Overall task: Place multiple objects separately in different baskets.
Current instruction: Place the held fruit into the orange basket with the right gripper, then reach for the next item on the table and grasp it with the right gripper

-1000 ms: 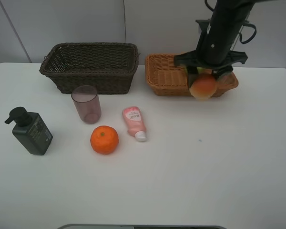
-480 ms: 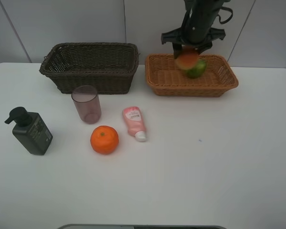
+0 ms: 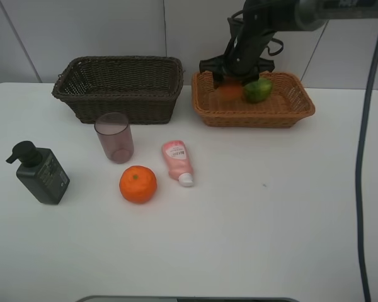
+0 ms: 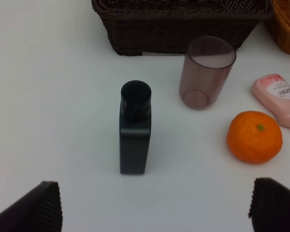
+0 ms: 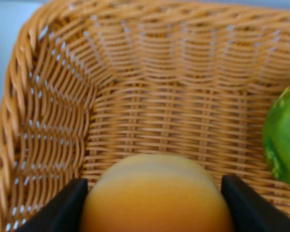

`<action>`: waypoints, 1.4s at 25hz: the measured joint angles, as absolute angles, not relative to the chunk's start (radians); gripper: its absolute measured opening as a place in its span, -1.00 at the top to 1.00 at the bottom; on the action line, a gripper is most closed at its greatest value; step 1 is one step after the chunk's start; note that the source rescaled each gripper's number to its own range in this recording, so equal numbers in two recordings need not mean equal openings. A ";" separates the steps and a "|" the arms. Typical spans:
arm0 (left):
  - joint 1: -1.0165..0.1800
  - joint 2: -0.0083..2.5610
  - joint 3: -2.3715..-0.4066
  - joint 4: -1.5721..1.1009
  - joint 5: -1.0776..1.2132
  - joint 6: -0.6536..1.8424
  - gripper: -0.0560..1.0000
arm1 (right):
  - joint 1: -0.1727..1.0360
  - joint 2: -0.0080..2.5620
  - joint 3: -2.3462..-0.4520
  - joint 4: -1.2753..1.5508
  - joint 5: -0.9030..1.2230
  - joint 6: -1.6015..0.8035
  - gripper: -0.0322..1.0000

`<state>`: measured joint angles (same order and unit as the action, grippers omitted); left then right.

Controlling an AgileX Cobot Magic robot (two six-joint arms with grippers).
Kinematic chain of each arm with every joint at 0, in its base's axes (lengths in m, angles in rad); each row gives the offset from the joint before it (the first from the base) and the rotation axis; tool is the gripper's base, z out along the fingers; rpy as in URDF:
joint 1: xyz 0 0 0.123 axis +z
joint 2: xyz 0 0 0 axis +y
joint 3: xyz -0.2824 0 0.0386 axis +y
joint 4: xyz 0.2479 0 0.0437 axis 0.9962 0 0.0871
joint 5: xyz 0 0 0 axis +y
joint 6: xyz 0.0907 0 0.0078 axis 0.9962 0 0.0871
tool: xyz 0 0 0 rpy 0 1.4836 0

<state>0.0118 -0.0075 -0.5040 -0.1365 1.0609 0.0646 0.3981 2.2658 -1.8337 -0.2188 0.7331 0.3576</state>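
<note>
My right gripper (image 3: 230, 77) is shut on the red-orange fruit (image 3: 229, 92) (image 5: 157, 193), low over the left part of the light tan basket (image 3: 252, 119) (image 5: 135, 111). Its dark fingers (image 5: 63, 208) flank the fruit. A green mango-like fruit (image 3: 258, 90) (image 5: 282, 137) lies in the same basket, to the right. My left gripper (image 4: 154, 208) hangs open above the dark pump bottle (image 4: 135, 130) (image 3: 43, 175), with fingertips (image 4: 31, 208) wide apart. The mauve cup (image 3: 114, 137) (image 4: 205, 72), orange (image 3: 138, 184) (image 4: 254, 137) and pink tube (image 3: 177, 162) (image 4: 279, 96) rest on the table.
The dark brown basket (image 3: 120, 88) (image 4: 179, 24) stands at the back left, just behind the cup. A white wall rises behind both baskets. The right arm's cable hangs down the right edge of the high view.
The right arm carried the red-orange fruit from in front of the tan basket's right end, up over it, then leftward and down into its left part. The left side is unchanged.
</note>
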 joint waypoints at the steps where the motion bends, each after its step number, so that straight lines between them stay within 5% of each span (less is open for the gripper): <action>1: 0.012 -0.008 -0.504 -0.136 1.061 0.065 -1.00 | 0.398 2.273 -1.834 -0.217 0.733 0.358 0.90; 8: 0.012 -0.008 -0.504 -0.136 1.061 0.065 -1.00 | 0.398 2.287 -1.834 -0.217 0.726 0.358 0.90; 10: 0.012 -0.008 -0.504 -0.136 1.061 0.065 -1.00 | 0.398 2.287 -1.834 -0.217 0.725 0.358 0.52; 13: 0.012 -0.008 -0.504 -0.136 1.061 0.065 -1.00 | 0.398 2.287 -1.834 -0.217 0.724 0.358 -0.45; 16: 0.012 -0.008 -0.504 -0.136 1.061 0.065 -1.00 | 0.398 2.287 -1.834 -0.217 0.724 0.358 -0.86; 35: 0.012 -0.008 -0.504 -0.136 1.061 0.065 -1.00 | 0.462 2.140 -1.834 -0.225 0.996 0.353 -0.99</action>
<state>0.0118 -0.0075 -0.5040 -0.1365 1.0609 0.0646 0.4622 2.1400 -1.8337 -0.2251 0.9963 0.3530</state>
